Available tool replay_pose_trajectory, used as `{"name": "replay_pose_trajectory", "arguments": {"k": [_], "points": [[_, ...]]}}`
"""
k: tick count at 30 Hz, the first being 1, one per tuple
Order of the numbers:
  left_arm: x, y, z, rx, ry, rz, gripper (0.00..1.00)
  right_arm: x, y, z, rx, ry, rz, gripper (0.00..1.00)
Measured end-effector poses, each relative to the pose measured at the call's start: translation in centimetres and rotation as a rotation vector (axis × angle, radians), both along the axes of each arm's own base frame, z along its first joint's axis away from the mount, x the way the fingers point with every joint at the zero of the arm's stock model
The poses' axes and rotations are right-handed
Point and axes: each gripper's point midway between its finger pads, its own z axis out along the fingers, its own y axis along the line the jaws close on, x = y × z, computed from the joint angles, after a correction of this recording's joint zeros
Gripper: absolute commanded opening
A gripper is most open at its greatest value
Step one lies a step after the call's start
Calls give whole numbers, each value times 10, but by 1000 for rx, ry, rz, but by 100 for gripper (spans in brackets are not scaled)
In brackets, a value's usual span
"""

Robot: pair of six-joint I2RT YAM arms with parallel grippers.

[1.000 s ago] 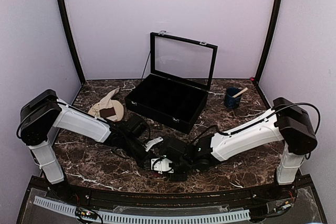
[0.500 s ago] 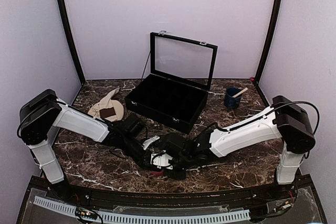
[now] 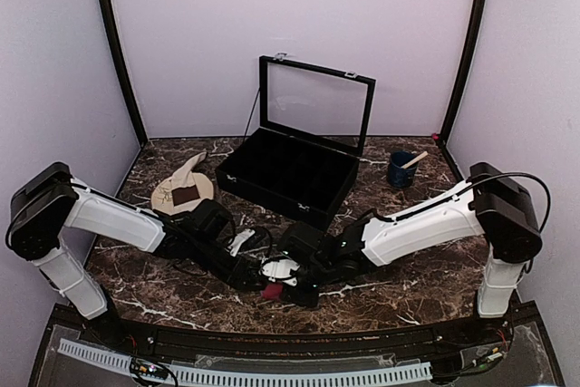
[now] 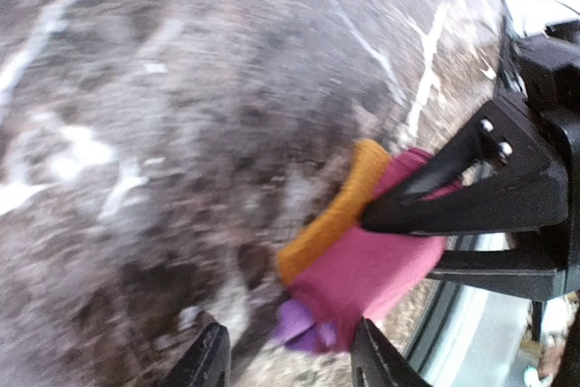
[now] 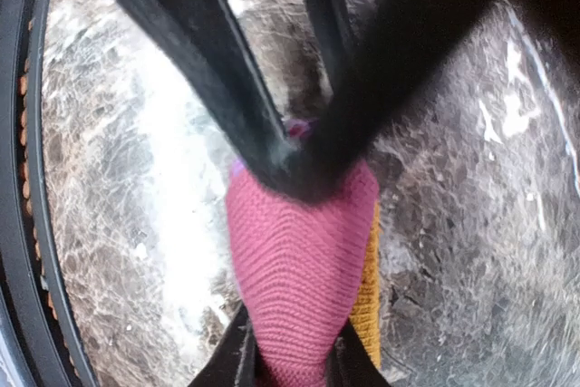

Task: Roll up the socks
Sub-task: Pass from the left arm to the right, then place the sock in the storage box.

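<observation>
An open black case (image 3: 288, 176) with upright glass lid, a blue cup (image 3: 400, 170) and a beige plate (image 3: 205, 190) sit on the marble worktop (image 3: 426, 265).

walls (image 3: 299, 15) pale lilac | table (image 3: 417, 287) dark brown marble | black corner posts (image 3: 116, 52)

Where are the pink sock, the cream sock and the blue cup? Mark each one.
pink sock (image 5: 299, 269): right wrist view, on its knit pink body.
cream sock (image 3: 188, 169): top external view, on its pale upper part.
blue cup (image 3: 399, 172): top external view, on its outer wall.
</observation>
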Motion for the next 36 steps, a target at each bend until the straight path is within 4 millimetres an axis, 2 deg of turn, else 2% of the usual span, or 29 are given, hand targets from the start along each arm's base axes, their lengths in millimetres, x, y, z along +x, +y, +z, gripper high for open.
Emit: {"name": "replay_pose_trajectory", "arguments": {"k": [9, 17, 24, 30, 36], "points": [[34, 33, 3, 93, -105, 242, 48, 1, -2, 1, 23, 56, -63, 0], [60, 51, 37, 84, -226, 422, 48, 5, -4, 5, 43, 121, -135, 0], [68, 66, 59, 67, -289, 524, 48, 13, -12, 10, 18, 182, -213, 0], [70, 75, 66, 67, -317, 566, 48, 39, -6, 34, 50, 213, -303, 0], [71, 80, 72, 71, -336, 582, 48, 77, 15, 81, 167, 205, -387, 0]]}}
